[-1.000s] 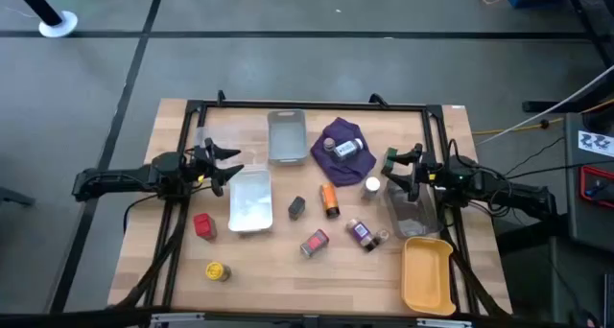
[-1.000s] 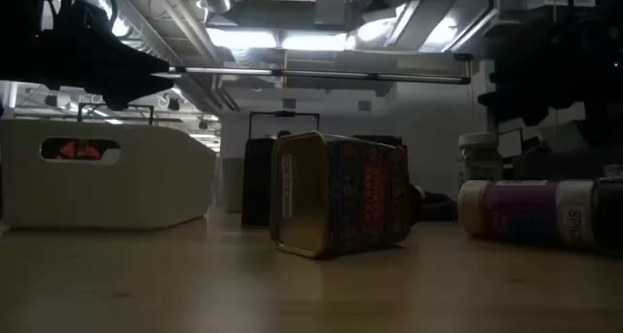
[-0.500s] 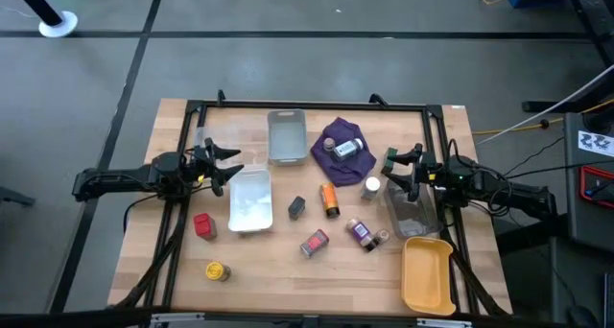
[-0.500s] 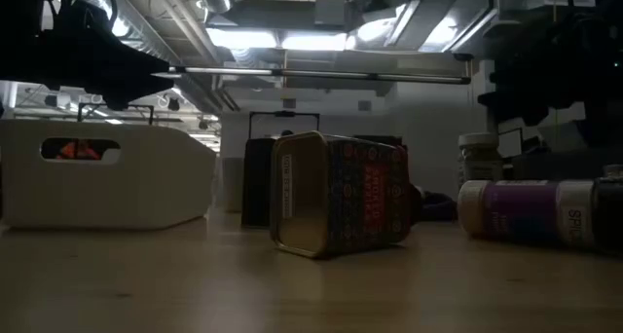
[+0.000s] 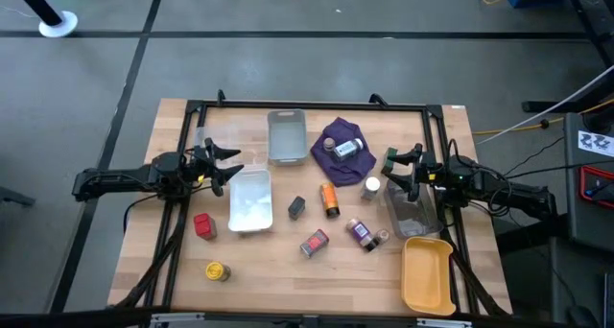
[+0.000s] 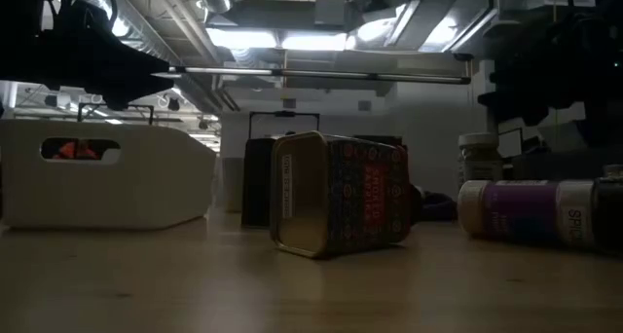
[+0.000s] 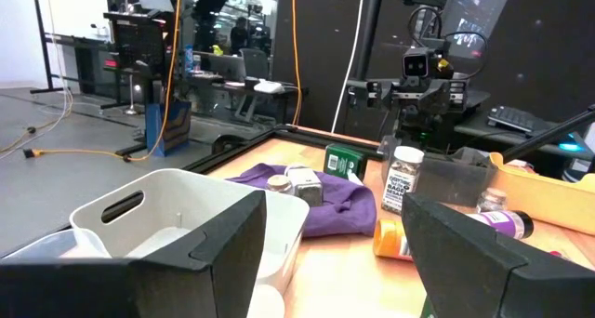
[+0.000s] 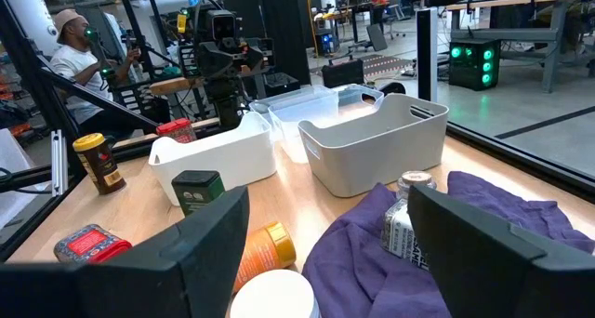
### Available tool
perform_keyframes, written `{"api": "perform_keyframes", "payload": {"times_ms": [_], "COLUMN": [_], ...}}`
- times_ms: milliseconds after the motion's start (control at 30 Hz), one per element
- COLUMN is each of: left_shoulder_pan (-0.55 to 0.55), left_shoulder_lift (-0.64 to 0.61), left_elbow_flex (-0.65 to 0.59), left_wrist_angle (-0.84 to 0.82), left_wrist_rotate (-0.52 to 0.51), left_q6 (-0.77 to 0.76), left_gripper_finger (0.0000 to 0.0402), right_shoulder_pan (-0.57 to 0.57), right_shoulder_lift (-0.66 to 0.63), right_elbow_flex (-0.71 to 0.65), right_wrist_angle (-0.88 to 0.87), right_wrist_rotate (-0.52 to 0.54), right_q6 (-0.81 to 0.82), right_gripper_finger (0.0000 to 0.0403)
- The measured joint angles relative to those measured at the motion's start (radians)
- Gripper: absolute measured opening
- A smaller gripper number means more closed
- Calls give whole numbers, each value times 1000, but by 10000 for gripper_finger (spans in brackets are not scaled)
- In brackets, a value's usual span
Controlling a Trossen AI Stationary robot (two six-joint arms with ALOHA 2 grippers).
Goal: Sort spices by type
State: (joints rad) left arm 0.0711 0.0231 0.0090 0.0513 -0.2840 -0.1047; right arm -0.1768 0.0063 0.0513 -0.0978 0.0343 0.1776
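The spices lie scattered over the wooden table: a red tin (image 5: 204, 225), a yellow jar (image 5: 217, 270), a dark grey tin (image 5: 297, 207), an orange jar (image 5: 329, 199), a patterned red tin (image 5: 314, 243) on its side, a purple-labelled jar (image 5: 363, 234), and a white-capped jar (image 5: 371, 185) standing upright. Another jar (image 5: 347, 149) lies on the purple cloth (image 5: 331, 136). My left gripper (image 5: 230, 165) hovers open at the table's left, above the white tray's far end. My right gripper (image 5: 389, 170) hovers open at the right, next to the white-capped jar. Neither holds anything.
A grey tray (image 5: 286, 136) stands at the far middle and a white tray (image 5: 250, 200) left of centre. A clear tray (image 5: 411, 211) and a yellow tray (image 5: 427, 275) stand at the right. A black frame (image 5: 307, 105) runs around the table. A person (image 8: 74, 53) sits beyond the table.
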Motion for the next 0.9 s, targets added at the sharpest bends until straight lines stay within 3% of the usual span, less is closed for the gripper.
{"api": "perform_keyframes", "payload": {"times_ms": [900], "left_shoulder_pan": [0], "left_shoulder_lift": [0], "left_elbow_flex": [0], "left_wrist_angle": [0], "left_wrist_rotate": [0], "left_q6": [7], "left_gripper_finger": [235], "right_shoulder_pan": [0], "right_shoulder_lift": [0], "right_elbow_flex": [-7], "right_wrist_angle": [73], "right_wrist_rotate": [1], "right_q6": [0], "right_gripper_finger": [293]}}
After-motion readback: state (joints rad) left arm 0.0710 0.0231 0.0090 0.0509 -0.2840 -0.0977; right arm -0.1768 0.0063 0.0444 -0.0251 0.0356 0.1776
